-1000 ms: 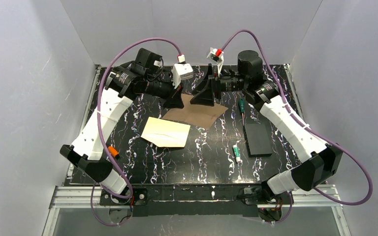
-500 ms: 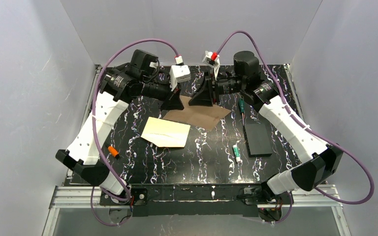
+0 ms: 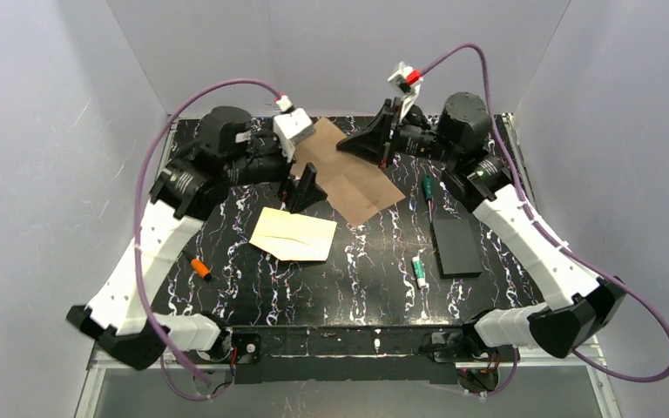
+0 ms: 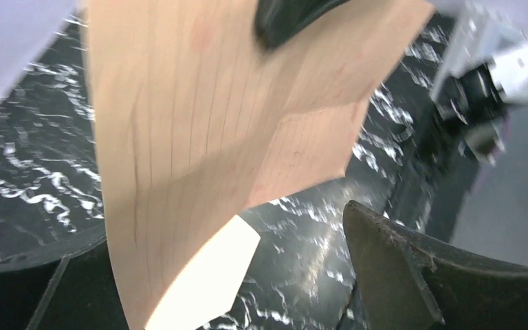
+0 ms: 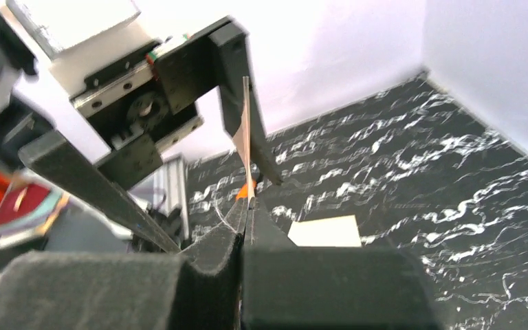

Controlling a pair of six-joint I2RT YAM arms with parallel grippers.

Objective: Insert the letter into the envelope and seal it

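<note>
from above, your right tool (image 3: 345,146) is clamping the upper edge of the letter (image 3: 354,178), which is hanging tilted over the far part of the table (image 3: 357,279). your left tool (image 3: 303,192) is sitting with its fingers apart just beside the sheet's left side. the envelope (image 3: 293,233) is lying flat nearer the arm bases.

in the left wrist view, the letter is filling the space between the spread fingers (image 4: 412,275); you cannot tell whether it is touching them.

in the right wrist view, the fingers are pressing together on the sheet's thin edge.
</note>
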